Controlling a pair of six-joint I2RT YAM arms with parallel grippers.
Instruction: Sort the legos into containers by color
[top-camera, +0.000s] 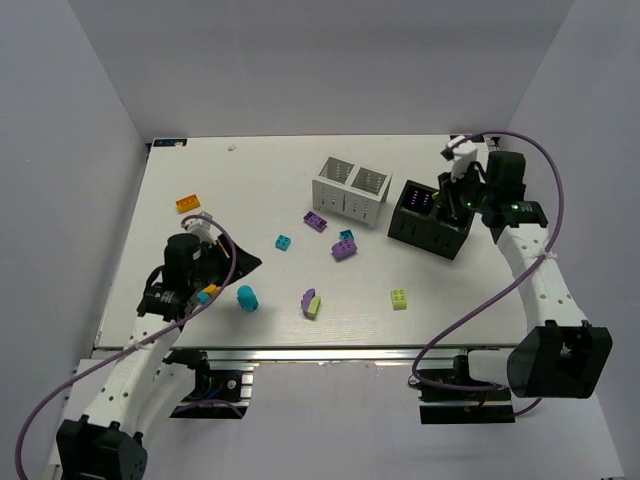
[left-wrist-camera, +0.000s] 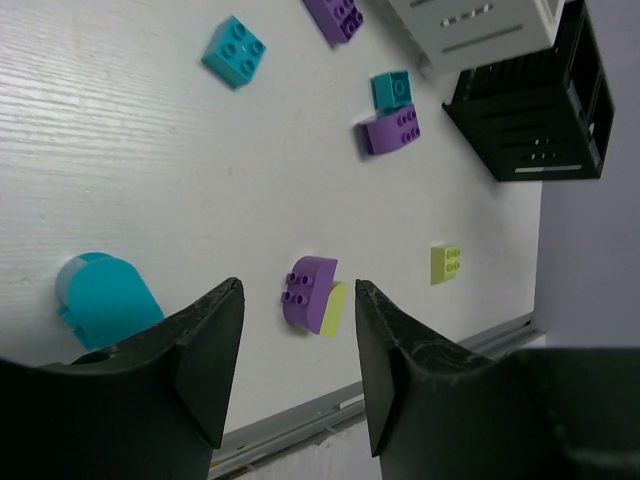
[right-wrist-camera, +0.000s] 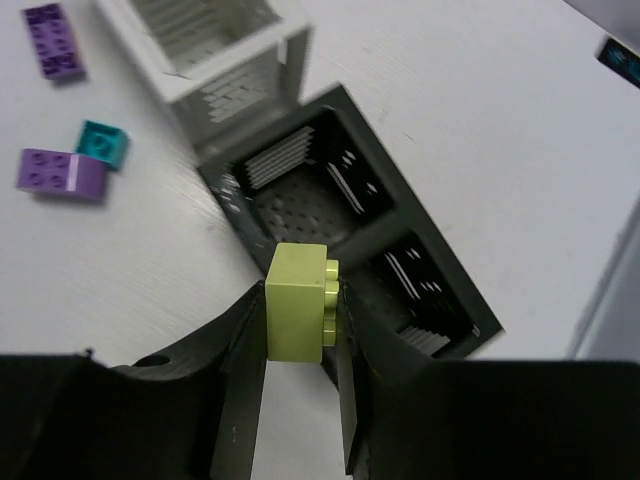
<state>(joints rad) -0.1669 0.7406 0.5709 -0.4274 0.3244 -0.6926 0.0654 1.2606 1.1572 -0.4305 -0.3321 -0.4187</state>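
My right gripper (right-wrist-camera: 300, 298) is shut on a lime brick (right-wrist-camera: 296, 318) and holds it above the near edge of the black container (right-wrist-camera: 232, 182); in the top view this gripper (top-camera: 450, 196) is over the black container (top-camera: 445, 243). The white container (top-camera: 328, 193) stands just left of it. My left gripper (left-wrist-camera: 298, 290) is open and empty above the table, near a purple-and-lime brick pair (left-wrist-camera: 310, 292) and a cyan rounded brick (left-wrist-camera: 105, 298). In the top view the left gripper (top-camera: 236, 270) is left of that pair (top-camera: 311, 302).
Loose on the table: an orange brick (top-camera: 187, 203), a cyan brick (top-camera: 283, 242), a flat purple brick (top-camera: 315, 221), a cyan and purple pair (top-camera: 344, 245), a lime brick (top-camera: 399, 298). The table's front edge (left-wrist-camera: 300, 420) runs just below the left fingers.
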